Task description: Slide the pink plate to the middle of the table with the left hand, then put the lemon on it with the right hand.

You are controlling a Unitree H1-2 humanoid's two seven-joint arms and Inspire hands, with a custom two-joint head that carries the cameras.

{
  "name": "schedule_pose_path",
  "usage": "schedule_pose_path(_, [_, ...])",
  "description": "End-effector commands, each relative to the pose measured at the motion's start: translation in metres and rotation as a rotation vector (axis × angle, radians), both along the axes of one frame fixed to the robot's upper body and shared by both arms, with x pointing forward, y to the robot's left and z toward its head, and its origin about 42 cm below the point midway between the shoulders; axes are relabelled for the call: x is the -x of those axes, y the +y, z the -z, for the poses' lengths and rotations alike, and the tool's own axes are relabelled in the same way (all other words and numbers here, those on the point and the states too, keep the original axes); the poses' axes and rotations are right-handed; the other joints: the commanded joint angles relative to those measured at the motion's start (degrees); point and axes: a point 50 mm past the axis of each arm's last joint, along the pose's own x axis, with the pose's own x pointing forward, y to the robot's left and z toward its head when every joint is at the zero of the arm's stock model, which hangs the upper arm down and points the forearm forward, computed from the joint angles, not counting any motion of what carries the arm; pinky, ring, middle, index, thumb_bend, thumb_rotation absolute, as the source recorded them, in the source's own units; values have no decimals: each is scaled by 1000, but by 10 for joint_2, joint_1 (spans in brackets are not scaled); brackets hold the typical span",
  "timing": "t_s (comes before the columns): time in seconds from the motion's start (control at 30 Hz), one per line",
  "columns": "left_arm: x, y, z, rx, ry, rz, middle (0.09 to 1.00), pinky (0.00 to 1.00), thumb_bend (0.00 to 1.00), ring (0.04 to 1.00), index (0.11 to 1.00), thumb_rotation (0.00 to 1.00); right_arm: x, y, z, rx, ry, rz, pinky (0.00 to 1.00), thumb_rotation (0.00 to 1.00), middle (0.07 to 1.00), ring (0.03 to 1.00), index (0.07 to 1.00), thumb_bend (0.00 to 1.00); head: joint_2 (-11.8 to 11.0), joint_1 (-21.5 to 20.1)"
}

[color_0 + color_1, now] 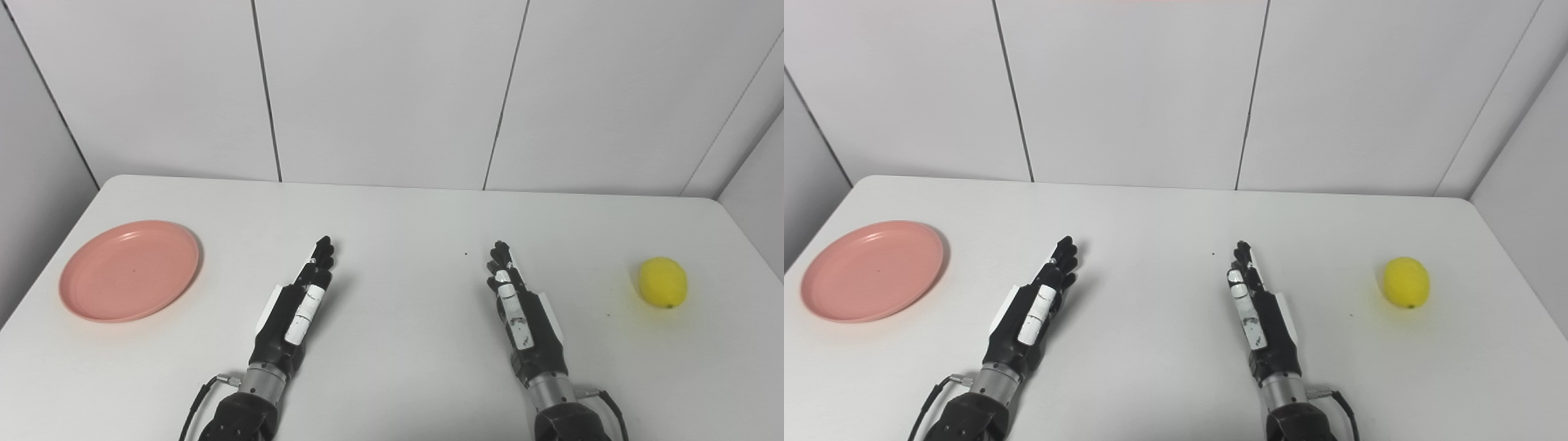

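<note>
A pink plate [128,270] lies empty at the left side of the white table [398,214]. A yellow lemon [663,282] lies at the right side. My left hand [297,309] rests over the table's front middle, fingers straight and holding nothing, well right of the plate. My right hand [520,309] rests beside it, fingers straight and holding nothing, well left of the lemon. The plate [873,270], the lemon [1406,282] and both hands, left [1032,312] and right [1258,312], also show in the right eye view.
Grey wall panels [392,92] stand right behind the table's far edge. The table's left and right edges lie close to the plate and the lemon. A small dark speck [465,253] lies on the table between the hands.
</note>
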Motion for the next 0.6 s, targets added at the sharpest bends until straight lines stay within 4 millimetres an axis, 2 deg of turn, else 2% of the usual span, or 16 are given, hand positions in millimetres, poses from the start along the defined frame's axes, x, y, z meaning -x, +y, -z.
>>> schedule_pose_path(0.0, [0,-1,-5,9,-37,3,1000,1000,806,1000,1000,924,-4,1,-18,-11,-100,-6,1000,940,1000,997,1000,573,-1,4])
schedule_pose_path(0.23, [0,-3,-4,8,-39,3,1000,1000,793,1000,1000,920,-3,-1,-18,-6,-97,-6,999,938,1000,995,1000,592,-4,10])
schedule_pose_path(0.57, [0,-2,-4,8,-38,5,1000,1000,795,1000,1000,919,-3,0,-17,-10,-95,-3,1000,946,1000,995,1000,571,-5,8])
